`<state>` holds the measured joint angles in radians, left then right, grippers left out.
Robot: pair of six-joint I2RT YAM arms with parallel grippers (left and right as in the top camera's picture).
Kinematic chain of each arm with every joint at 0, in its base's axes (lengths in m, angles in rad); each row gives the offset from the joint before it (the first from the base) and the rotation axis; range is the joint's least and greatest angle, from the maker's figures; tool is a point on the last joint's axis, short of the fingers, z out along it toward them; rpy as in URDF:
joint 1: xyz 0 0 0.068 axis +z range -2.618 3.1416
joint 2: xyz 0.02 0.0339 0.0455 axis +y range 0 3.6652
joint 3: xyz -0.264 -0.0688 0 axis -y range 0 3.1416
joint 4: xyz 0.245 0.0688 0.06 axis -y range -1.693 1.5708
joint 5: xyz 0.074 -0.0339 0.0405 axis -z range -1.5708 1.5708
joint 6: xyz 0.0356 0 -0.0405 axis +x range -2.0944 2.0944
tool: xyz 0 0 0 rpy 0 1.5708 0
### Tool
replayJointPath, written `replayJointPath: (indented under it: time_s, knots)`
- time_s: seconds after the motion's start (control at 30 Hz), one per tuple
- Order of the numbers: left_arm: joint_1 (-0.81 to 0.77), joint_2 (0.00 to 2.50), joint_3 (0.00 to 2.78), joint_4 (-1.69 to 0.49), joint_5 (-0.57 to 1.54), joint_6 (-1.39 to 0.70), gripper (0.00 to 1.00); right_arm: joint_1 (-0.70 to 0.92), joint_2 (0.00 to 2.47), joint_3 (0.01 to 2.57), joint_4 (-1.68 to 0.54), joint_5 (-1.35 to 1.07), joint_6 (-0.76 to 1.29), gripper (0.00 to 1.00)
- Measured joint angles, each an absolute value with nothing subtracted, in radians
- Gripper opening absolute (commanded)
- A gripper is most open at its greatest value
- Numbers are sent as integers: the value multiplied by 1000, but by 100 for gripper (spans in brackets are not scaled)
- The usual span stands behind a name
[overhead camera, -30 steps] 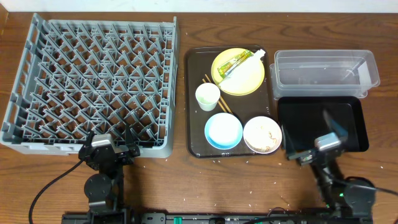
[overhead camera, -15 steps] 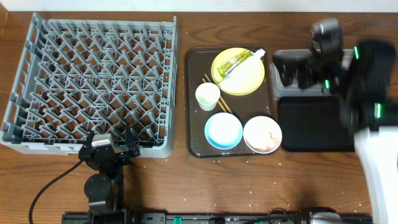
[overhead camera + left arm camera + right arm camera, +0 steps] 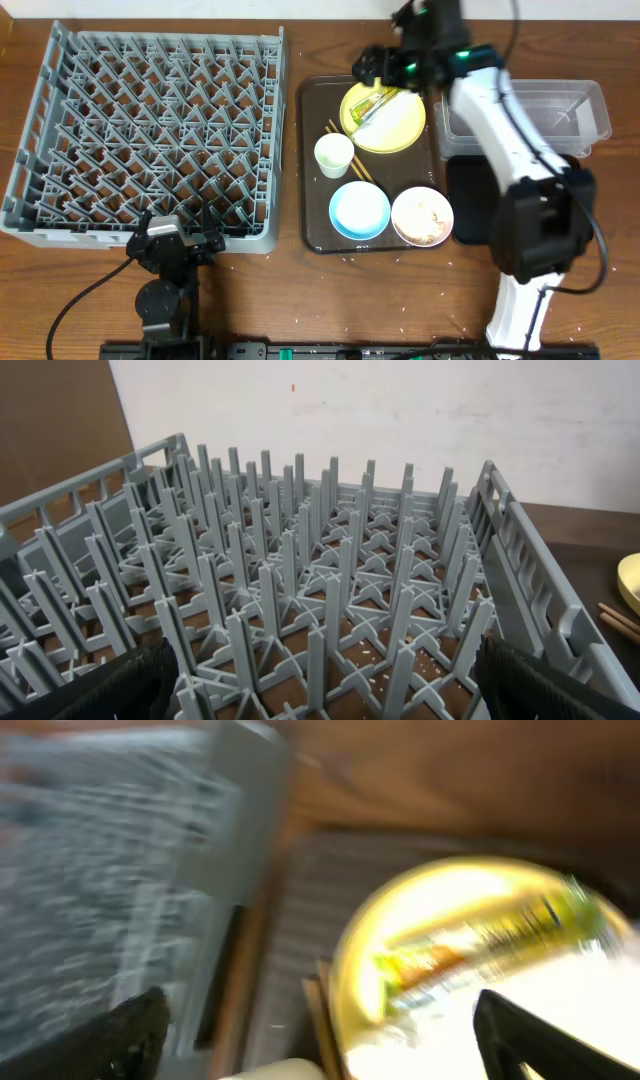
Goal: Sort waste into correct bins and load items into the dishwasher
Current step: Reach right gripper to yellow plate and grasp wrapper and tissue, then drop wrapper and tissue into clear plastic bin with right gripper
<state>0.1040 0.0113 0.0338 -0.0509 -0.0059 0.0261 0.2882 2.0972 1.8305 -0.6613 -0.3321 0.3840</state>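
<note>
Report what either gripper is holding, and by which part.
Nothing is held. Both the left gripper and right gripper are open and empty; the yellow-green wrapper lies on the yellow plate.

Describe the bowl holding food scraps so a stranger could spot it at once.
Right of the big grey dish rack lies a dark brown tray. At its near right corner, beside a light blue bowl, sits the white bowl, the only dish with whitish scraps inside.
</note>
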Motion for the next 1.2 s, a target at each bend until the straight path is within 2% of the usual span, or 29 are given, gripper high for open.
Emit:
replayJointPath:
  time_s: [0.07, 0.2, 0.27, 0.53, 0.7, 1.03, 1.2]
  knots:
    - [104, 11, 34, -51, -6, 26, 96, 336, 2120, 1831, -696, -164, 476, 85]
    - [104, 11, 34, -51, -6, 26, 96, 420, 2164, 1831, -703, 105, 601, 77]
    - [104, 11, 34, -51, -6, 26, 96, 433, 2186, 1831, -703, 172, 647, 70]
    - [104, 11, 34, -51, -6, 27, 96, 421, 2316, 1832, -706, 257, 727, 59]
    - [104, 11, 34, -51, -6, 26, 96, 411, 2337, 1832, -691, 250, 737, 1]
    - [104, 11, 34, -51, -6, 26, 96, 393, 2317, 1833, -723, 220, 729, 1]
    - [104, 11, 34, -51, -6, 26, 96, 344, 2055, 1835, -754, 206, 723, 2]
